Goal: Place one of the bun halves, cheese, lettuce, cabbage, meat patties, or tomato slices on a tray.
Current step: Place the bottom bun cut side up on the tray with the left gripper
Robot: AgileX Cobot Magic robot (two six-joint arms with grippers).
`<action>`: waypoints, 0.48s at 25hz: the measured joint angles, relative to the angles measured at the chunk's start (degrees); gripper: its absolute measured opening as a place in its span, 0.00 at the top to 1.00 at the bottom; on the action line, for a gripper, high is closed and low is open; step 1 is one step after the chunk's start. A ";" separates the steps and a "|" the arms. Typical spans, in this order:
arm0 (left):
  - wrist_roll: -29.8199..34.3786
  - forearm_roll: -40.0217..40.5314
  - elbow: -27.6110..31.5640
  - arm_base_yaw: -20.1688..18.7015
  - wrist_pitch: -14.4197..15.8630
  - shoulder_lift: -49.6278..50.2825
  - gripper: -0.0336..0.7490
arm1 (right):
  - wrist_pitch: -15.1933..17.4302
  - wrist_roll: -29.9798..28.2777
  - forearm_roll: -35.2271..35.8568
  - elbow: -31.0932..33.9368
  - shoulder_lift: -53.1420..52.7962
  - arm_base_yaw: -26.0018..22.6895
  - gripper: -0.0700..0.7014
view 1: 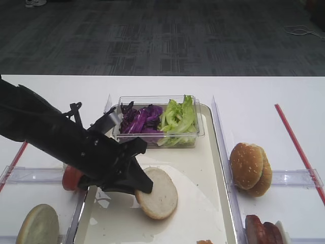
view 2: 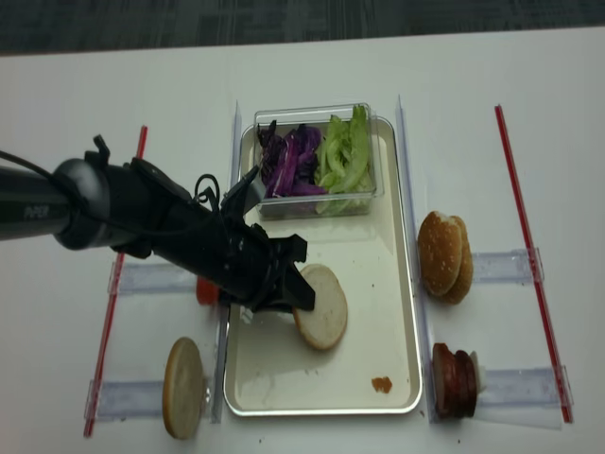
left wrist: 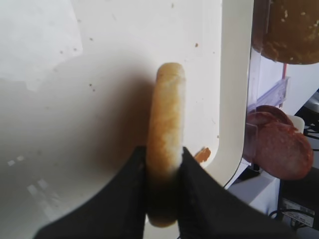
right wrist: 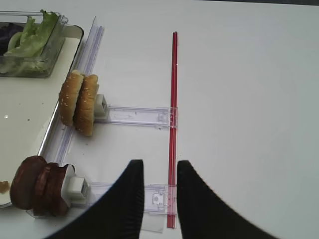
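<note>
My left gripper [left wrist: 164, 158] is shut on a bun half [left wrist: 167, 119], pinching its near edge, and I see the bun edge-on. The pale bun half [view 1: 160, 195] sits low over the middle of the cream-white tray [view 1: 210, 168]; I cannot tell whether it touches. The left gripper [view 2: 298, 293] reaches in from the left. My right gripper [right wrist: 160, 167] is open with nothing between its fingers, over the white table beside a red strip [right wrist: 174, 89]. Lettuce [view 1: 179, 118] and cabbage [view 1: 142, 120] fill a clear tub at the tray's far end.
Right of the tray stand sesame bun tops [view 1: 250, 169] and meat patties [view 1: 261, 230] in clear holders. Left of it, a tomato slice [view 1: 70, 178] and another bun half [view 1: 38, 226] stand in holders. An orange-brown scrap [view 2: 382, 384] lies near the tray's front right corner.
</note>
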 joint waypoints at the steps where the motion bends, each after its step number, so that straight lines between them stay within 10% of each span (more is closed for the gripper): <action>1: 0.15 0.00 0.00 0.00 0.00 0.00 0.82 | 0.00 0.00 0.00 0.00 0.00 0.00 0.65; 12: 0.40 -0.49 0.00 0.00 0.00 0.04 0.82 | 0.00 0.00 0.00 0.00 0.00 0.00 0.65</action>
